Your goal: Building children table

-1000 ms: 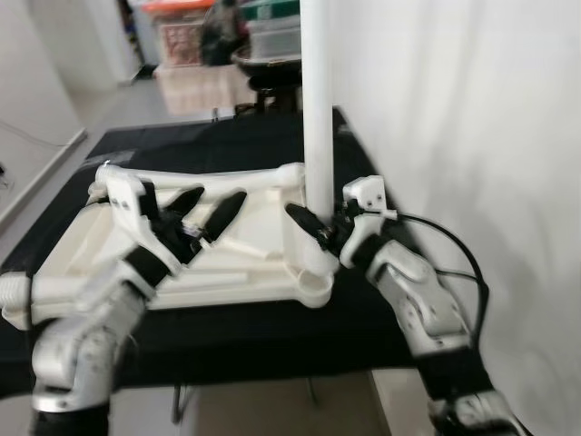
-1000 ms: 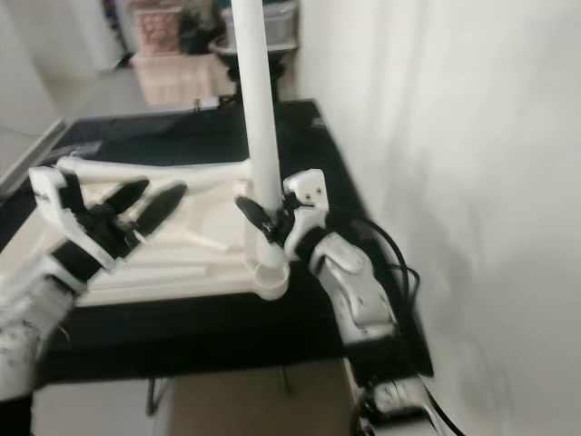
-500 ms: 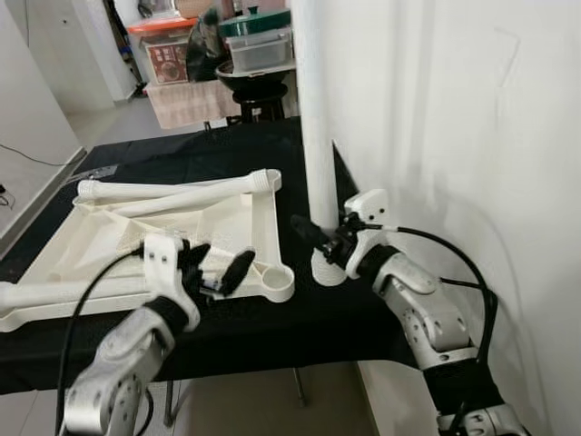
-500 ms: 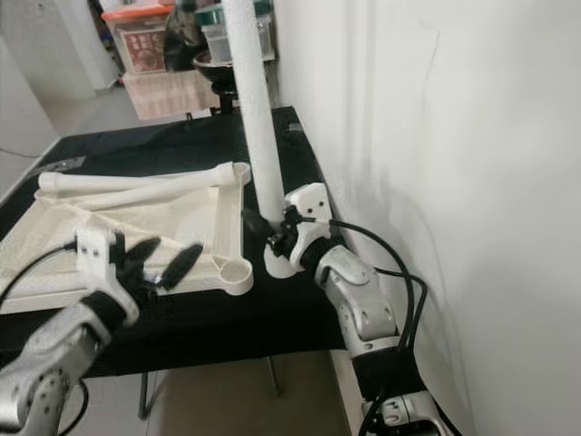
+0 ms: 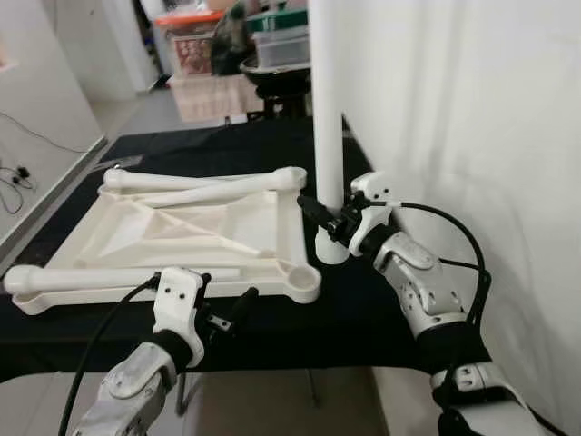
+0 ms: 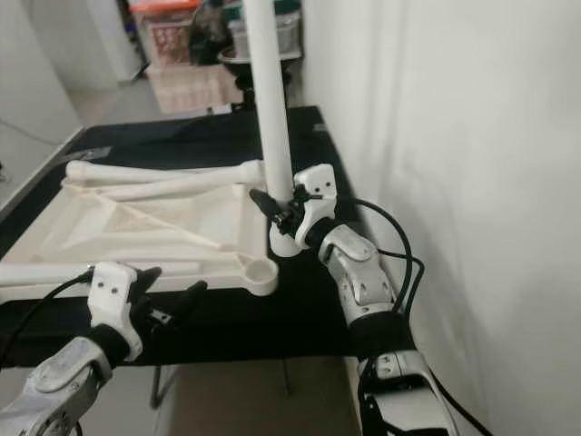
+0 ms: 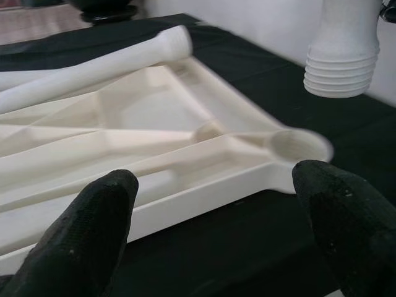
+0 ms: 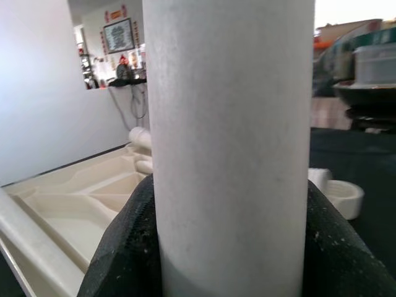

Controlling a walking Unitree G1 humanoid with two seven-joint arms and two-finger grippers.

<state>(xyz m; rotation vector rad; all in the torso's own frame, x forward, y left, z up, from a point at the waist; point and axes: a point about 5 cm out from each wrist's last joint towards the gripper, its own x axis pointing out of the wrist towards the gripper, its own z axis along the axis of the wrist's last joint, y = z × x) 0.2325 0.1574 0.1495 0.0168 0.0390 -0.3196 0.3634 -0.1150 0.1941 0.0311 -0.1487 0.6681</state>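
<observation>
Right gripper point(image 5: 320, 214): fingers clamped on the upright white table leg point(image 5: 327, 136), now just right of the tabletop's point(image 5: 182, 236) empty near-right corner socket point(image 5: 302, 275), apparently lifted out, so seating remains. Left gripper point(image 5: 227, 318): fingers spread wide, withdrawn to the black worktop's point(image 5: 363, 309) near edge. The cream tabletop lies underside-up, ribbed, three legs lying on it, one along its near edge and two at the far side.

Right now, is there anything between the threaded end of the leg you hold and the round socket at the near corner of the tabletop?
Nothing visible: only black cloth separates the table leg, in the right gripper, from the socket.
</observation>
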